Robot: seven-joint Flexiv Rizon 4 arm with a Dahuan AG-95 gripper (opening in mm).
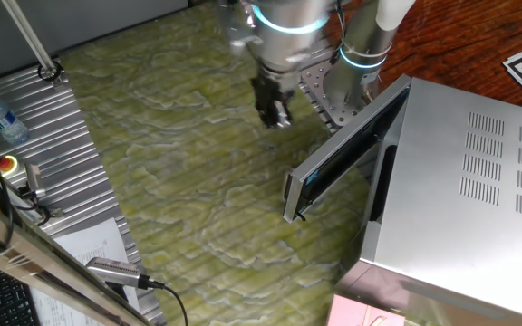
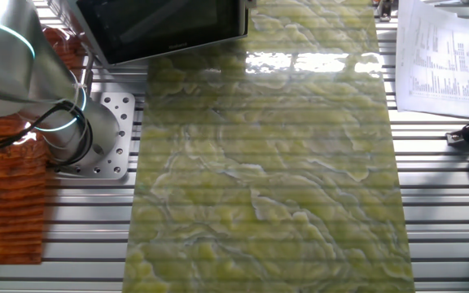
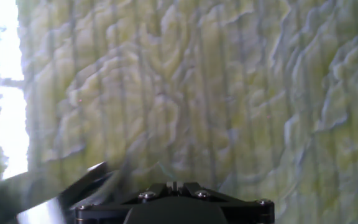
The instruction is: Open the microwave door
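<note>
One big heavy microwave (image 1: pixel 465 181) fills the right of the frame, and its stiff, hinged microwave door (image 1: pixel 347 149) stands partly open at middle right. Its thin handle edge (image 1: pixel 290 195) looks best to pull. The gripper (image 1: pixel 275 110) hangs at top middle holding nothing; its fingers are closed.

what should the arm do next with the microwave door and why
Probably move the gripper back toward the free edge of the microwave door and push it wider. The door stands only partly open, angled out from the microwave, and the gripper hangs apart from it over the green mat, touching nothing. Its fingers are closed.
</note>
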